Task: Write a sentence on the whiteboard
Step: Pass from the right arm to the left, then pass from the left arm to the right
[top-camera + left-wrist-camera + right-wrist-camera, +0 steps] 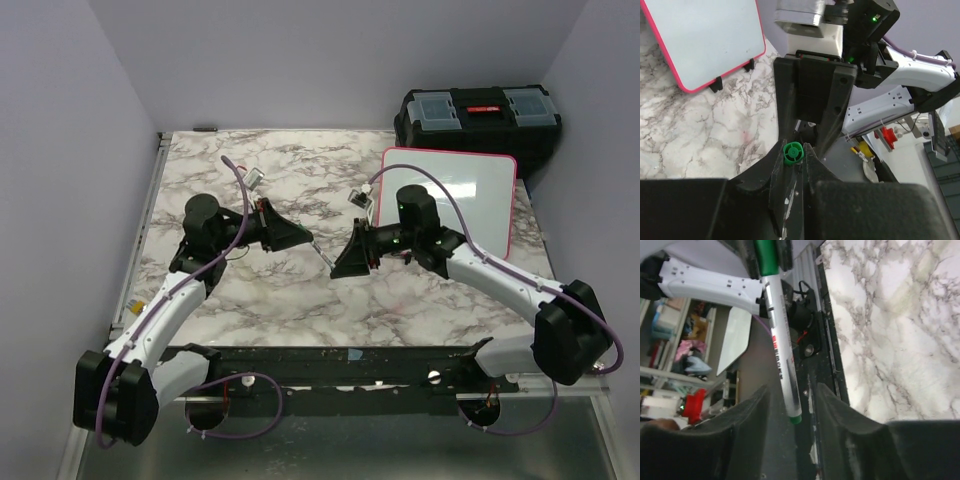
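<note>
- Above the middle of the worktop, the marker is held at a slant, cap end higher, between two facing claws. The left claw is clamped on the green cap. The right claw stands slightly parted around the barrel's tail, with a gap on each side.
- The step in hand is judged to be a pass of the marker or a pulling-off of its cap; which one cannot be told.
- For a pass, the left grip is best kept firm and the right claw drawn straight back along the barrel, so the tail is not knocked sideways.
- For uncapping, the barrel must first be gripped again by the right claw, and the pull kept in line with the marker.
- A hold on the cap alone is judged risky: the barrel could slip out and drop.
- The whiteboard lies flat at the far right of the worktop, partly behind the right arm. No writing is seen on it.
- Only the top view shows both arms meeting, with the black toolbox beyond the board.
- Only the left wrist view shows the cap end-on between the fingers, and the board's black clips.
- Only the right wrist view shows the barrel's full length and the gaps beside it; the board is not made out there.
</note>
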